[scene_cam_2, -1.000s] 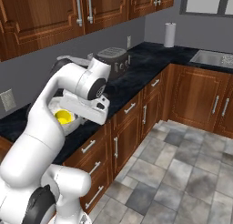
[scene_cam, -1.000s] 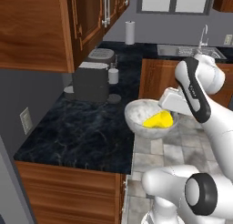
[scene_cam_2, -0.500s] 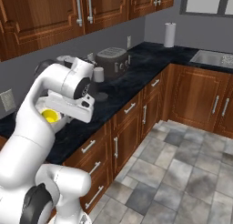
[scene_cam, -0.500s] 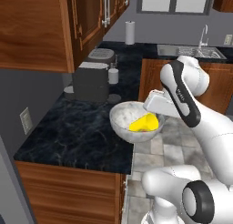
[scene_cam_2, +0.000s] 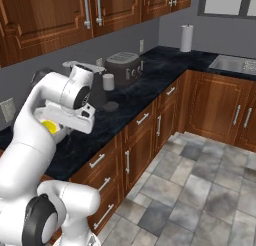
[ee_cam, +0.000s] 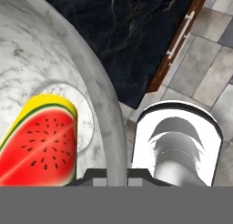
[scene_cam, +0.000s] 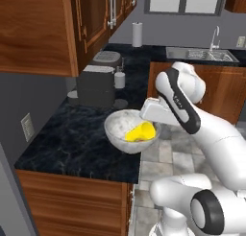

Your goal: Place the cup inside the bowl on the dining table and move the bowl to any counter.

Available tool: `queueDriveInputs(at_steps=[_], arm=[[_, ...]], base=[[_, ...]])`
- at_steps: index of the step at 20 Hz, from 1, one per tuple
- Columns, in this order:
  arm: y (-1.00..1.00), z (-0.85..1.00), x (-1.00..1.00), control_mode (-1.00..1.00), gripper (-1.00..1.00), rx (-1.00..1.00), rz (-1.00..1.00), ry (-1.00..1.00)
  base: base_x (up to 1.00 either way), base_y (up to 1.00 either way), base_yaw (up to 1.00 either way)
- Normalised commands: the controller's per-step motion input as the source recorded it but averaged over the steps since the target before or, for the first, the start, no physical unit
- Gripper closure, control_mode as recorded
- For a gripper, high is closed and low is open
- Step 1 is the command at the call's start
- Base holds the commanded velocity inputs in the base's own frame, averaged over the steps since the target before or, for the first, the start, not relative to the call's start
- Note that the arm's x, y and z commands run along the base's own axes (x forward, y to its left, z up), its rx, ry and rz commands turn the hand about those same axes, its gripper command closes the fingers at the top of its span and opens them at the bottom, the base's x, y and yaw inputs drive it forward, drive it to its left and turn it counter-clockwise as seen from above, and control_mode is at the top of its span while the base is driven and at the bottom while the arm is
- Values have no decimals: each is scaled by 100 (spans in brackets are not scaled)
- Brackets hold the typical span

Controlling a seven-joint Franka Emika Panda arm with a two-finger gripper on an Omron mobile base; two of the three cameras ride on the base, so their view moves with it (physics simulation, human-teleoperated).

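The whitish-grey speckled bowl hangs at the front edge of the black marble counter, partly out over the floor. The yellow cup lies tilted inside it. In the hand view the cup shows its red mark, low inside the bowl. My gripper is shut on the bowl's right rim; in the hand view my gripper clamps the rim at the bottom. From the right base view the cup peeks out behind the hand. The dining table is out of view.
A grey toaster-like appliance and a small white shaker stand behind the bowl. Farther back are a paper towel roll and a sink. Wall cupboards overhang the counter. A tiled floor lies to the right.
The arm has carried the bowl with the cup leftward, from over the floor to the counter's front edge. The grip on the rim is unchanged.
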Motion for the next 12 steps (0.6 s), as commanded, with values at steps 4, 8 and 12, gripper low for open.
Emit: queueDriveInputs(at_steps=[4,8,12], arm=[[25,-31,22,-100,100,0,3,0],[18,-20,16,-100,100,0,4,0],[4,-13,19,-100,100,0,3,0]], base=[[0,0,0],[0,0,0],[0,0,0]])
